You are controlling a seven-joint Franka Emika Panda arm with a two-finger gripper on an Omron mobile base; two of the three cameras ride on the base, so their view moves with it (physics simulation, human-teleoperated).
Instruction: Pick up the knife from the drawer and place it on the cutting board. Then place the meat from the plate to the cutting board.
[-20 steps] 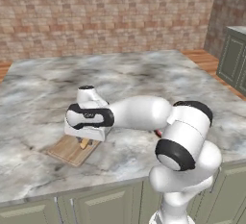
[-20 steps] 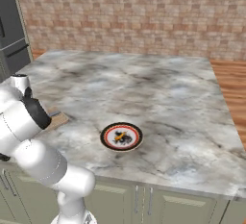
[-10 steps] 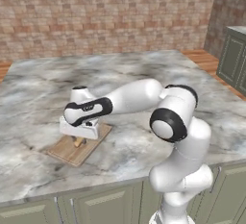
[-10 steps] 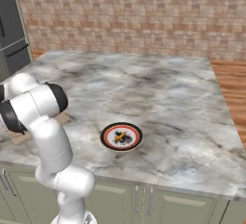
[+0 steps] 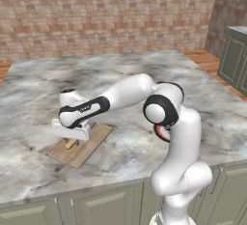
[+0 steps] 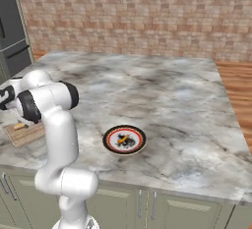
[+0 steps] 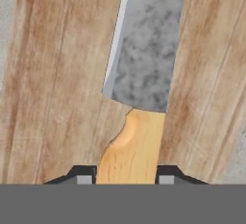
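Note:
The knife (image 7: 144, 64), grey-blue blade and tan-orange handle, lies lengthwise against the light-brown cutting board (image 7: 48, 74). My gripper (image 7: 125, 180) is shut on its handle, one fingertip tight on each side. In the left base view the gripper (image 5: 72, 134) hangs low over the near-left end of the cutting board (image 5: 89, 144), and the knife handle (image 5: 71, 144) peeks out beneath it. The plate (image 6: 124, 139), white with a red-orange rim, sits on the counter to the right with the dark meat (image 6: 123, 141) on it. The drawer is out of view.
The marble island counter (image 5: 120, 74) stretches wide behind the board, with a brick wall beyond. Green cabinet fronts (image 6: 147, 208) run below the counter's front edge. My own arm (image 5: 164, 113) stands between the board and the plate.
The arm's elbow has swung from low and folded to upright. The hand with the knife has shifted a little left and stays low over the board.

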